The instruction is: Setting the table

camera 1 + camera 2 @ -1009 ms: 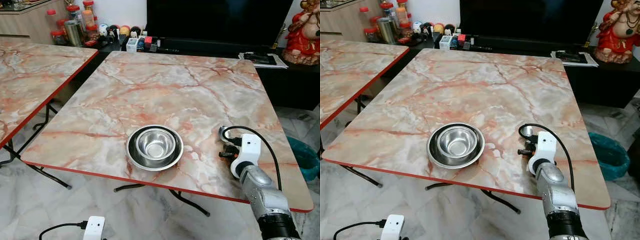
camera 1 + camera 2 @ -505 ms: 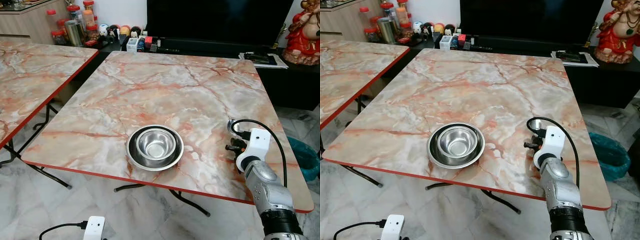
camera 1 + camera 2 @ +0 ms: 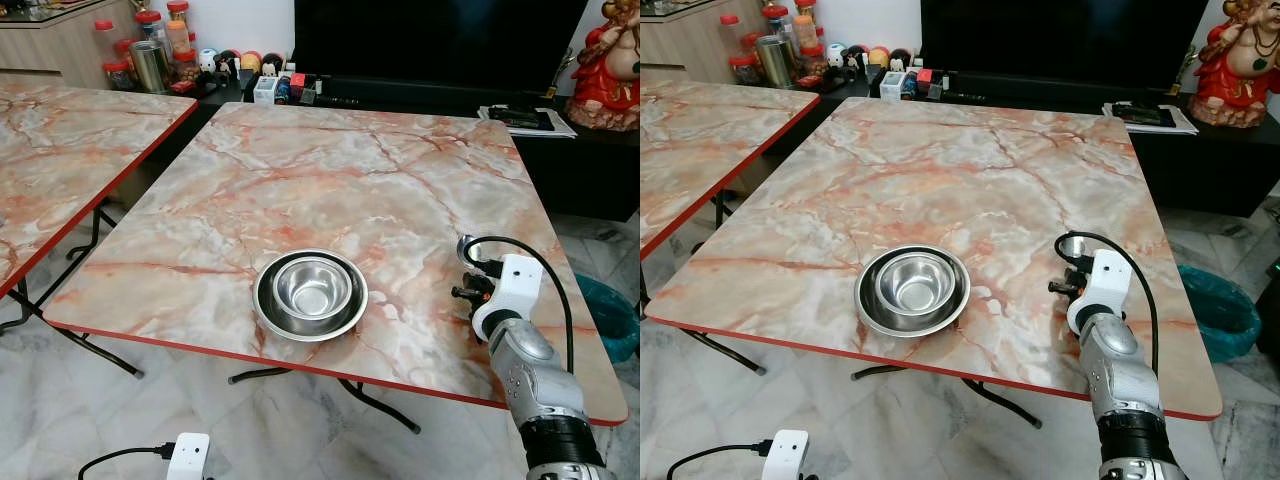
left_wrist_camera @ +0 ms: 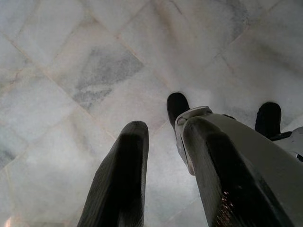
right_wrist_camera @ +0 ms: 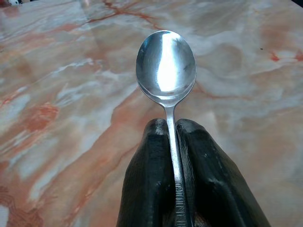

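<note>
A steel bowl (image 3: 311, 290) sits inside a steel plate (image 3: 262, 310) near the front edge of the marble table (image 3: 340, 170). To the right of them, my right gripper (image 5: 171, 124) is shut on the handle of a steel spoon (image 5: 166, 64), just above the table top. The spoon's round end (image 3: 466, 247) points away from me. My left gripper (image 4: 161, 130) hangs low over the tiled floor, open, with nothing between its fingers (image 4: 128, 156).
A second marble table (image 3: 60, 150) stands to the left with a gap between. Behind the table are a dark TV cabinet (image 3: 420, 95) with jars (image 3: 150, 50) and papers (image 3: 525, 118), and a red statue (image 3: 610, 65). A teal bin (image 3: 612, 315) sits on the floor at right.
My right arm has carried the spoon to the right, away from the bowl, and a little farther over the table. The bowl and plate have not moved.
</note>
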Robot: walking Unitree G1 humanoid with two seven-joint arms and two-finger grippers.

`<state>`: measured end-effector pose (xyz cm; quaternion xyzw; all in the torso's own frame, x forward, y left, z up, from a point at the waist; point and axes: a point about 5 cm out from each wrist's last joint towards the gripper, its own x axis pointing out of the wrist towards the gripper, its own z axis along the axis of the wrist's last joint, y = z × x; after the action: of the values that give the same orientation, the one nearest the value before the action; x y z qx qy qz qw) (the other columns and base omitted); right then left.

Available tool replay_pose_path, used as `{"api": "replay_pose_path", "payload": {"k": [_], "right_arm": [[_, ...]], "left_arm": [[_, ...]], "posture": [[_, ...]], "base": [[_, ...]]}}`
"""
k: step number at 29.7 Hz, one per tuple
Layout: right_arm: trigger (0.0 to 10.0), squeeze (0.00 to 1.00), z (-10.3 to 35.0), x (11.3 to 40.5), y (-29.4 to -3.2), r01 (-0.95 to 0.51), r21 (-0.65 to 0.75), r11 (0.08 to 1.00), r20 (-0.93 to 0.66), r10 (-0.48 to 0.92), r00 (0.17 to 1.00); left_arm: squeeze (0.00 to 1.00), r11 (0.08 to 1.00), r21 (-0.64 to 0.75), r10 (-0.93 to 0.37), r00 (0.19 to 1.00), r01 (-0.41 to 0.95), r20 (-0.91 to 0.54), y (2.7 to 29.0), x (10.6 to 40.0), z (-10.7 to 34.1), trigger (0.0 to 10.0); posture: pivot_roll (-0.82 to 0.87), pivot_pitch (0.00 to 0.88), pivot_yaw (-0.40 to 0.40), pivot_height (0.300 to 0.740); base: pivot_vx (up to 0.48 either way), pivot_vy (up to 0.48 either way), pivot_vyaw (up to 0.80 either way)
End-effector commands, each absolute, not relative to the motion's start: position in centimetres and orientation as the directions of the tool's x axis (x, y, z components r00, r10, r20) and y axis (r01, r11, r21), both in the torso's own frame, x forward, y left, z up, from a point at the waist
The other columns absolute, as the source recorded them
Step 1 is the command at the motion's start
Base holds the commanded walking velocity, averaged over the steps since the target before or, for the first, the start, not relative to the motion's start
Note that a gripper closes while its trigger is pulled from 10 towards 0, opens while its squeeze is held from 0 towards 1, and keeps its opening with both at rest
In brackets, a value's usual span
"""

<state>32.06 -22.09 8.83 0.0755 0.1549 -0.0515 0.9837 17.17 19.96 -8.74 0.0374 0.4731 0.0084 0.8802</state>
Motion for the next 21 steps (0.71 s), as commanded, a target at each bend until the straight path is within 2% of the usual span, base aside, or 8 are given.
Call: {"api": "replay_pose_path", "payload": {"k": [1,10,21], "right_arm": [[10.0,0.0,9.15,32.37,-22.23,0.137,0.142,0.98,-0.302,-0.089,0.949],[10.0,0.0,8.76,32.17,-22.08,0.131,0.137,0.982,-0.318,-0.081,0.944],[10.0,0.0,8.58,32.05,-22.21,0.118,0.136,0.984,-0.322,-0.069,0.944]], "left_arm": [[0.0,0.998,0.067,0.046,0.539,0.02,-0.841,19.87,16.72,-8.97,10.0],[0.0,0.997,0.07,0.045,0.536,0.026,-0.843,19.94,16.66,-8.98,10.0],[0.0,0.996,0.079,0.044,0.538,0.043,-0.842,19.97,16.71,-8.95,10.0]], "posture": [[0.0,0.0,-0.006,0.736],[0.01,0.0,-0.004,0.736],[0.0,0.0,-0.003,0.736]], "base": [[0.0,0.0,0.0],[0.0,0.318,0.0],[0.0,0.0,0.0]]}}
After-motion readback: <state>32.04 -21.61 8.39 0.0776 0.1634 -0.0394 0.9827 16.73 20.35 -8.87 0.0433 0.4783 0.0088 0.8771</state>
